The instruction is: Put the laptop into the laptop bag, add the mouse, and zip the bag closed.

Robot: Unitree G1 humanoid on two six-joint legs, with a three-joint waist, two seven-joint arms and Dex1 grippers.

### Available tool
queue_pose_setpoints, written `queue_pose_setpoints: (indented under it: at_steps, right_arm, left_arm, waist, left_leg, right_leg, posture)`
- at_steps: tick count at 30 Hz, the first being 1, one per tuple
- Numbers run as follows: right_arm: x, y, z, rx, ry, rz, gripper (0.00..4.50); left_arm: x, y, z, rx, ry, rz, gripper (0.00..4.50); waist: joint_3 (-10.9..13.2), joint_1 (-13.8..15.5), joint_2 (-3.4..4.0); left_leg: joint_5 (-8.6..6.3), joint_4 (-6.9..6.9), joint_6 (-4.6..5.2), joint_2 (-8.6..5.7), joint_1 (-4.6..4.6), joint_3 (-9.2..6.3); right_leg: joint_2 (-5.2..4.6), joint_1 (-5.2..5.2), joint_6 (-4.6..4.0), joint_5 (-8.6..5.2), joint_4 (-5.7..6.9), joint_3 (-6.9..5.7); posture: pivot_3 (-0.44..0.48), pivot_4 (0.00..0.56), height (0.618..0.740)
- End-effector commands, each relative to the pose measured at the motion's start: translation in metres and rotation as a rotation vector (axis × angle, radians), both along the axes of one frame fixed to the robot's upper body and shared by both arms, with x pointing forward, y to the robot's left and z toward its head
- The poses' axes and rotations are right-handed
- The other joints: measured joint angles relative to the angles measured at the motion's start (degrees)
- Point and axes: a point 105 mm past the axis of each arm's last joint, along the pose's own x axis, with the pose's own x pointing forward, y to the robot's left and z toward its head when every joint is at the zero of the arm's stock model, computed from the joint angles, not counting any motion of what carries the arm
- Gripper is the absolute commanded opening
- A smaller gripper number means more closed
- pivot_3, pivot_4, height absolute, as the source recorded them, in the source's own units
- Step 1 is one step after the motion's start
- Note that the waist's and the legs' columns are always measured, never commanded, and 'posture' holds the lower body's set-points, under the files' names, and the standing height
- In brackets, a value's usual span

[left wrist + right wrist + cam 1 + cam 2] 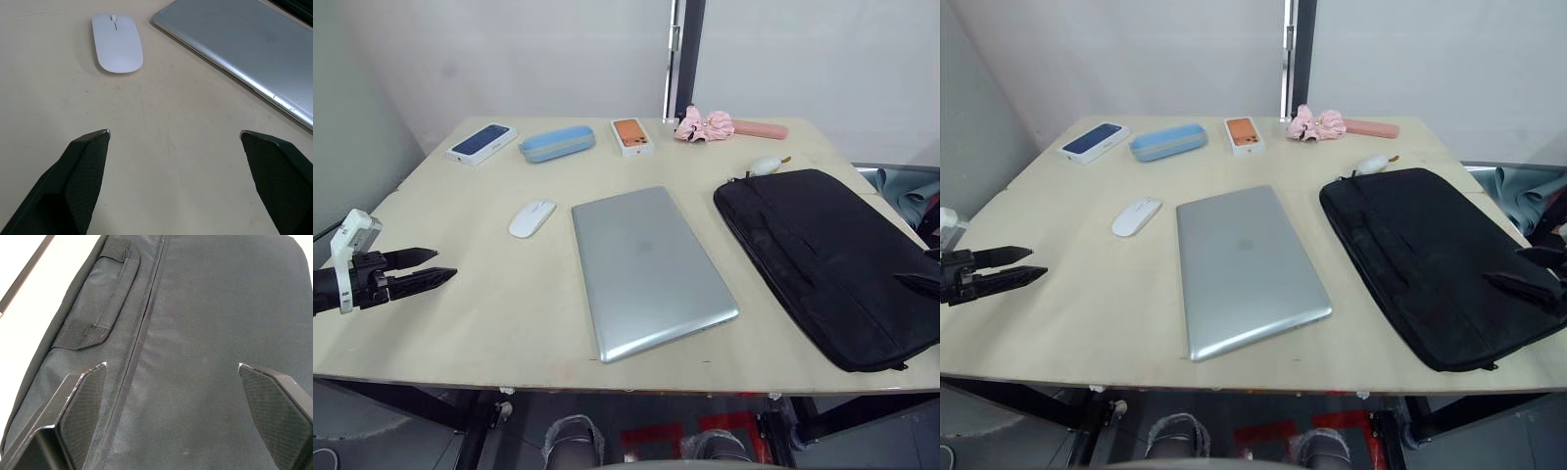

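The laptop lies closed and flat near the middle of the tabletop, its near short edge close to the front edge. It is rigid, smooth and probably fairly heavy; the metal lid offers little friction. Judged best practice: take hold across a long edge or a corner, not on the lid face.

The laptop bag lies flat along the right edge of the tabletop, apart from the laptop. It is soft fabric and will sag when lifted. Its zipper seam appears shut, so it likely needs opening first. The handles or the zipper pull are the likely hold points.

The mouse rests just beside the laptop's far left corner. It is light, smooth and slippery; pinch it across its narrow sides.

The left gripper is over the left edge of the tabletop, fingers spread wide, holding and touching nothing. The right gripper is above the bag near the right edge, fingers spread wide, holding nothing; contact with the fabric cannot be determined.
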Motion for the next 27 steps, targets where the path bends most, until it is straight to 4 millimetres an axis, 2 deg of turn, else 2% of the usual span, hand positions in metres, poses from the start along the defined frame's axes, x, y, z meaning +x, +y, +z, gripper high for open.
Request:
queue_pose_setpoints:
  at_steps: [1, 4, 12, 16, 19, 21, 23, 25, 27]
  right_arm:
    - [0.003, 0.004, 0.016, -0.022, -0.051, 0.021, 4.50]
    - [0.004, 0.006, 0.017, -0.024, -0.053, 0.027, 4.50]
    - [0.006, 0.010, 0.018, -0.024, -0.065, 0.034, 4.50]
    - [0.008, 0.019, 0.020, -0.029, -0.079, 0.056, 4.50]
    - [0.011, 0.028, 0.021, -0.024, -0.090, 0.076, 4.50]
    - [0.012, 0.035, 0.019, -0.034, -0.083, 0.093, 4.50]
    - [0.015, 0.045, 0.017, -0.045, -0.078, 0.118, 4.50]
    - [0.022, 0.054, 0.017, -0.046, -0.083, 0.126, 3.97]
    - [0.027, 0.066, 0.011, -0.096, -0.066, 0.169, 3.40]
  left_arm:
    - [0.001, 0.000, 0.008, -0.004, -0.036, -0.005, 4.46]
    - [-0.002, 0.002, -0.003, -0.021, 0.001, -0.006, 4.46]
    - [-0.001, -0.002, -0.002, -0.056, 0.025, -0.034, 4.46]
    - [0.006, -0.018, 0.001, -0.132, 0.059, -0.059, 4.46]
    - [0.017, -0.035, 0.009, -0.270, 0.080, -0.061, 4.46]
    - [0.019, -0.048, 0.008, -0.364, 0.161, -0.079, 4.46]
    - [0.017, -0.061, -0.001, -0.437, 0.287, -0.096, 4.46]
    - [0.019, -0.066, -0.015, -0.474, 0.397, -0.071, 4.50]
    - [0.021, -0.073, -0.018, -0.550, 0.469, -0.066, 4.50]
  waist:
    - [0.0, 0.0, 0.00]
    - [0.0, 0.0, 0.00]
    - [0.0, 0.0, 0.01]
    - [0.0, 0.2, 0.01]
    - [0.0, 0.4, 0.01]
    - [0.0, 0.3, 0.02]
    - [0.0, 0.1, 0.03]
    - [0.0, -0.1, 0.03]
    - [-0.1, -0.2, 0.04]
  left_leg:
    - [0.00, 0.00, 0.00, 0.00, 0.00, 0.00]
    - [0.00, 0.00, 0.00, 0.00, 0.00, 0.00]
    - [0.00, 0.00, 0.00, 0.00, 0.00, 0.00]
    - [0.00, 0.03, 0.00, 0.00, 0.01, 0.00]
    - [0.00, 0.05, 0.00, -0.01, 0.01, -0.01]
    - [0.01, 0.11, 0.01, -0.01, 0.02, -0.01]
    - [0.01, 0.13, 0.01, -0.01, 0.01, -0.01]
    - [0.01, 0.12, 0.01, -0.01, 0.01, 0.00]
    - [0.01, 0.13, 0.01, -0.01, 0.03, 0.00]
  right_leg:
    - [0.00, 0.00, 0.00, 0.00, 0.00, 0.00]
    - [0.00, 0.00, 0.00, 0.00, 0.00, 0.00]
    - [0.00, 0.00, 0.00, 0.00, 0.01, 0.00]
    - [0.00, 0.01, -0.01, 0.00, 0.05, 0.01]
    - [-0.02, 0.01, -0.02, 0.01, 0.08, 0.01]
    - [-0.02, 0.01, -0.03, 0.01, 0.16, 0.01]
    - [-0.02, 0.00, -0.04, 0.01, 0.18, 0.02]
    - [-0.01, -0.01, -0.04, 0.01, 0.17, 0.04]
    - [-0.01, -0.01, -0.04, 0.01, 0.20, 0.05]
  posture:
    - [0.000, 0.150, 0.740]
    - [0.000, 0.150, 0.740]
    - [0.000, 0.150, 0.740]
    - [0.000, 0.150, 0.740]
    - [0.000, 0.150, 0.740]
    - [0.000, 0.150, 0.740]
    - [0.000, 0.150, 0.740]
    - [0.000, 0.150, 0.740]
    - [0.000, 0.150, 0.740]
